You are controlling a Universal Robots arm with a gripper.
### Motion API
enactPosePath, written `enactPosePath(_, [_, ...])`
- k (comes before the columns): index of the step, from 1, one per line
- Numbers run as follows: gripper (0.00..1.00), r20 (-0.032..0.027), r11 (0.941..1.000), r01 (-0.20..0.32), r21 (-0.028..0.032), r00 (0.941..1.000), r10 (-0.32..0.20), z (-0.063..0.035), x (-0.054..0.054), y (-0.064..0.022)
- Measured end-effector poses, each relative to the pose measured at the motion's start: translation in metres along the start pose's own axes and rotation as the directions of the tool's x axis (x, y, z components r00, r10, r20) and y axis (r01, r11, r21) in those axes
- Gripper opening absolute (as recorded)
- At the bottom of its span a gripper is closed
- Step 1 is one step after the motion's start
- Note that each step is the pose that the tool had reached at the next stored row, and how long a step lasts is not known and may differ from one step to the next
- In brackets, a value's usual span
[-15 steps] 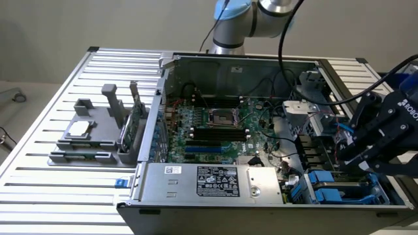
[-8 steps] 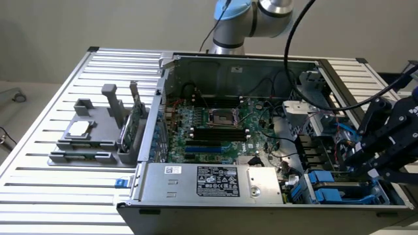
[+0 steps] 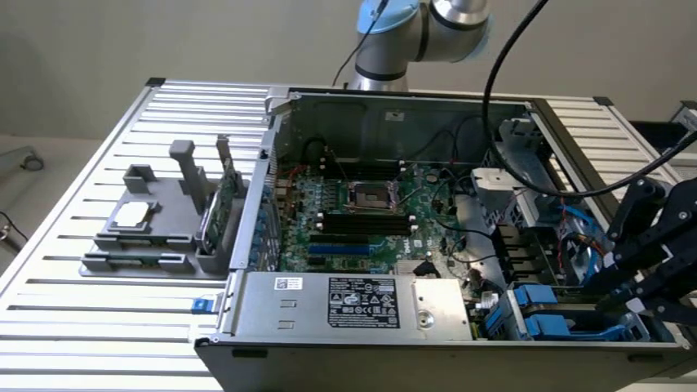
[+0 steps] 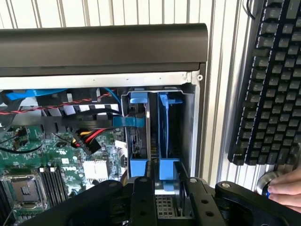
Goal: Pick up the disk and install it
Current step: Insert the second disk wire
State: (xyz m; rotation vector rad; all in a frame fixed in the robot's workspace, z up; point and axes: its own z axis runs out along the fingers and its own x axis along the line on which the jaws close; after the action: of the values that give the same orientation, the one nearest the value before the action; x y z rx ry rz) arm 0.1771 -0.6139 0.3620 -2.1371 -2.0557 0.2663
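The disk stands on edge in the outer slot of the drive bay, at the corner of the open computer case. Its blue carrier runs along its upper edge. My gripper comes down over the disk's near end, one black finger on each side, part open and not yet holding the disk. In the exterior view the gripper hangs over the bay at the case's front corner, on the exterior view's right.
A second blue carrier fills the neighbouring slot. The motherboard and loose cables lie beside the bay. A keyboard lies outside the case, and a person's hand rests near it. A grey fixture stands on the exterior view's left.
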Motion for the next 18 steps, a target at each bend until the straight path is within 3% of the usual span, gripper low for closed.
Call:
enactPosePath(5, [0.3, 0.002, 0.9999, 0.009, -0.0104, 1.0, -0.009, 0.0013, -0.001, 0.0062])
enactPosePath(10, [0.3, 0.0051, 0.9996, 0.023, -0.0165, 0.9997, -0.023, 0.0015, -0.001, 0.0123])
enactPosePath(12, [0.3, 0.0037, 0.9994, 0.026, -0.0213, 0.9997, -0.026, 0.0012, -0.001, 0.0144])
enactPosePath(13, [0.3, -0.0028, 0.9993, 0.028, -0.024, 0.9996, -0.028, 0.001, -0.001, 0.0154])
enactPosePath(15, [0.3, -0.0225, 0.9991, 0.032, -0.0294, 0.9992, -0.033, 0.0009, 0.0, 0.0162])
enactPosePath(18, [0.3, -0.0733, 0.9985, 0.043, -0.0338, 0.9963, -0.046, 0.001, 0.0, 0.0163])
